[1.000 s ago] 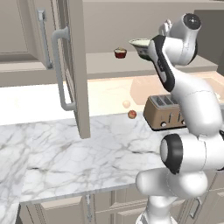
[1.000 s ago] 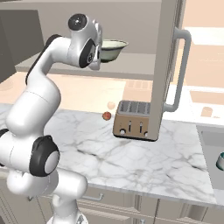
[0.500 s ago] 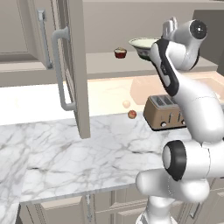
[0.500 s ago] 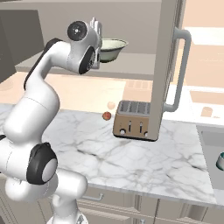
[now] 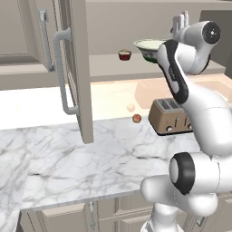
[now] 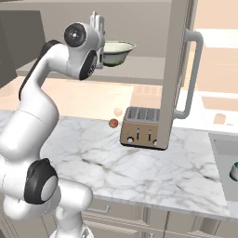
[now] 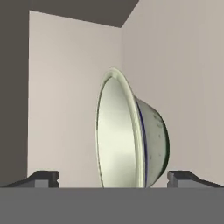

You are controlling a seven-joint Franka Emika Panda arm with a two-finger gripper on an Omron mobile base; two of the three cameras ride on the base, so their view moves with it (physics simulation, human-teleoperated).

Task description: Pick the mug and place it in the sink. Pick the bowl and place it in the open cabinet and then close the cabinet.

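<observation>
**Bowl on the cabinet shelf, claw released; door still to shut**

Step in hand, as I judge it: the bowl is placed, so what remains is to clear the hand from the cabinet (image 5: 77,68) and swing its door closed. To do that well, draw the hand straight back out of the opening before turning, so neither finger catches the bowl's rim. Then go round to the outer face of the open door (image 6: 179,69) and push on the flat panel rather than hooking the bar handle (image 5: 63,72). The door hangs edge-on over the counter (image 5: 68,167), and the arm's elbow sits well away from it.

Cabinet: the shelf carries the bowl (image 5: 152,49) and, left of it in the left base view, a small dark-red cup (image 5: 124,55), apart from the bowl. The bowl stands upright on its foot and looks settled.

Sink (image 6: 225,148): a corner of the grey basin shows at the right edge of the right base view, with a teal-rimmed thing at its edge that I take for the mug (image 6: 234,171); mostly cut off by the frame.

Toaster (image 6: 143,126): on the counter below the shelf, nothing visible in its slots.

Bowl interior: pale and bare in the hand view.

Gripper (image 7: 113,180): jaws wide apart, one fingertip either side of the bowl with clear space between each and the rim; it grasps nothing.
</observation>
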